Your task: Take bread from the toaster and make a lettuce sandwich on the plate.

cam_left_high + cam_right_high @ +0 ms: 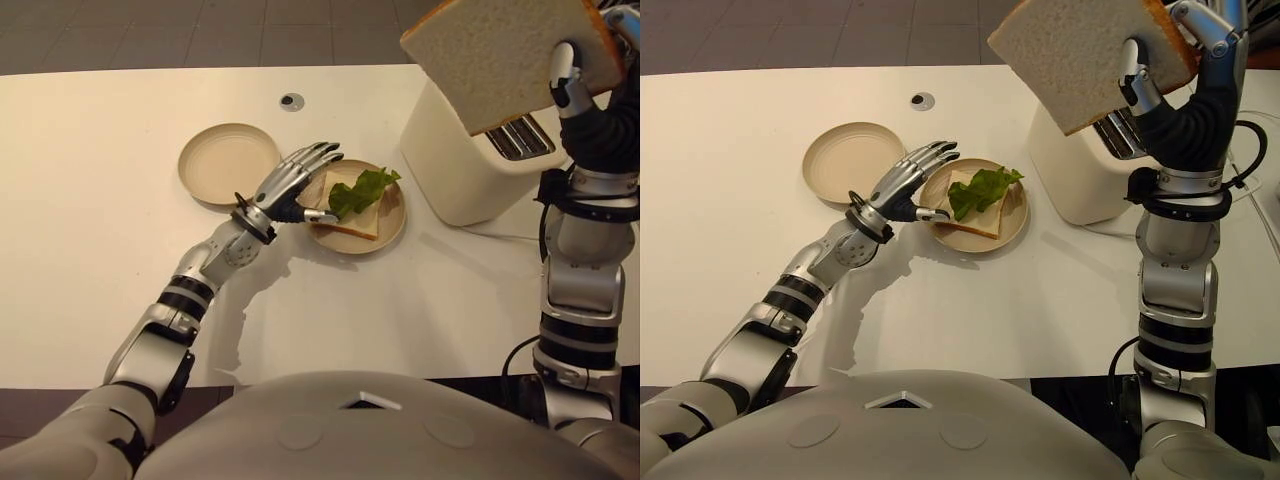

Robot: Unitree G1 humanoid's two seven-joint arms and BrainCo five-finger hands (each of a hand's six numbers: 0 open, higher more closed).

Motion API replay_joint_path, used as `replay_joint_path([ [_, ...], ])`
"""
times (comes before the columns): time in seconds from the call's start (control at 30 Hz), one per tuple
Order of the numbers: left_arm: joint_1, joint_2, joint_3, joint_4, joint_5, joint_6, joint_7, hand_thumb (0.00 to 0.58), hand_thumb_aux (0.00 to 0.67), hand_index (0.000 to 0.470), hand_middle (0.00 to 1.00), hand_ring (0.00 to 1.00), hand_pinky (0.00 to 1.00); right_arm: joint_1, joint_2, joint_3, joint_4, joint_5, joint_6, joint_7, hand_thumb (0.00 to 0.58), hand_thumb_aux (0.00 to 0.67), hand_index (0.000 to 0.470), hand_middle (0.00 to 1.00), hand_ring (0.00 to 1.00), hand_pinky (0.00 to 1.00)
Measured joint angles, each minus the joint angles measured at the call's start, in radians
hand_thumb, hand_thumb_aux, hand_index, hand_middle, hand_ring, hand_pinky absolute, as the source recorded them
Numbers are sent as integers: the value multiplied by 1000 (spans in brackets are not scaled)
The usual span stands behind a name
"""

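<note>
High at the right, above the cream-white toaster, a pale square slice of white bread with a brown crust is held in the air. Its broad face is turned toward the camera and tilted, one corner pointing down at the toaster's slots. The right hand is clamped on the slice's right edge, its thumb laid across the face and its fingers behind.

On the round tan plate to the toaster's left, a second slice of bread lies flat with a green lettuce leaf on it. The leaf's long axis runs from near left to far right.

At that plate's left rim, the left hand has its fingers stretched out and holds nothing, its thumb pointing toward the leaf. Just beyond it sits an empty round beige dish on the white table.
</note>
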Motion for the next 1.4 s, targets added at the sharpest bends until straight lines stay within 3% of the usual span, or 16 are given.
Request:
replay_joint_path([
  [0.27, -149, -45, -76, 184, 137, 154, 281, 0, 0, 0, 0, 0, 0, -1, 63, 41, 51, -22, -20, 27, 580, 670, 470, 20, 20, 20],
  [0.43, -185, -67, -91, 296, 146, 220, 378, 0, 0, 0, 0, 0, 0, 0, 90, 54, 78, -43, -33, 29, 580, 670, 470, 16, 16, 16],
  [0.73, -199, -36, -103, 413, 118, 313, 401, 0, 0, 0, 0, 0, 0, 14, 117, 75, 86, -51, -42, 47, 580, 670, 470, 20, 20, 20],
  [1.13, -224, -61, -110, 517, 29, 319, 405, 0, 0, 0, 0, 0, 0, 48, 134, 102, 117, -63, -65, 60, 580, 670, 470, 8, 8, 8],
  [1.27, -172, 16, -85, 388, -8, 255, 412, 0, 0, 0, 0, 0, 0, 51, 136, 89, 128, -68, -66, 58, 580, 670, 470, 8, 8, 8],
  [1.4, -62, 99, -34, 196, -11, 299, 399, 0, 0, 0, 0, 0, 0, 49, 138, 80, 145, -70, -69, 56, 580, 670, 470, 8, 8, 8],
])
